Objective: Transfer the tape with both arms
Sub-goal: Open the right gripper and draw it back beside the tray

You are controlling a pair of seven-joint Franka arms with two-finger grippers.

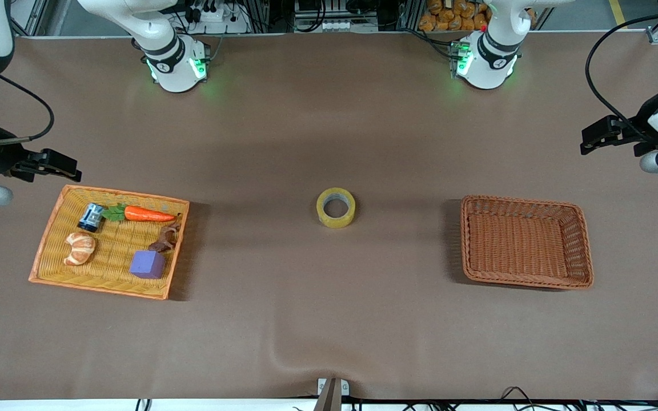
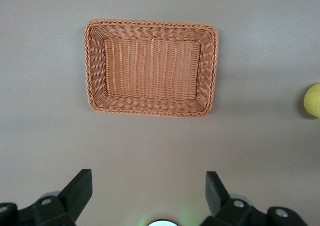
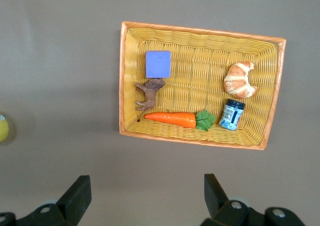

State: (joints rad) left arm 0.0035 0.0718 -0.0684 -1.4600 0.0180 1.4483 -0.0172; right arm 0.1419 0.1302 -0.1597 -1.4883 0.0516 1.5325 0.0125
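The tape (image 1: 336, 208), a yellowish roll with a grey core, lies flat on the brown table midway between the two baskets. Its edge shows in the left wrist view (image 2: 313, 100) and in the right wrist view (image 3: 2, 127). My left gripper (image 1: 597, 136) hangs open and empty over the table at the left arm's end; its own view (image 2: 148, 183) looks down at the brown wicker basket (image 2: 152, 66). My right gripper (image 1: 55, 162) hangs open and empty over the table at the right arm's end, by the yellow basket's (image 3: 200, 30) rim, as its own view (image 3: 147, 186) shows.
The brown wicker basket (image 1: 520, 242) holds nothing. The yellow basket (image 1: 126, 194) holds a purple cube (image 1: 147, 264), a carrot (image 1: 147, 214), a croissant (image 1: 80, 248), a small blue jar (image 1: 91, 217) and a brown toy animal (image 1: 166, 238).
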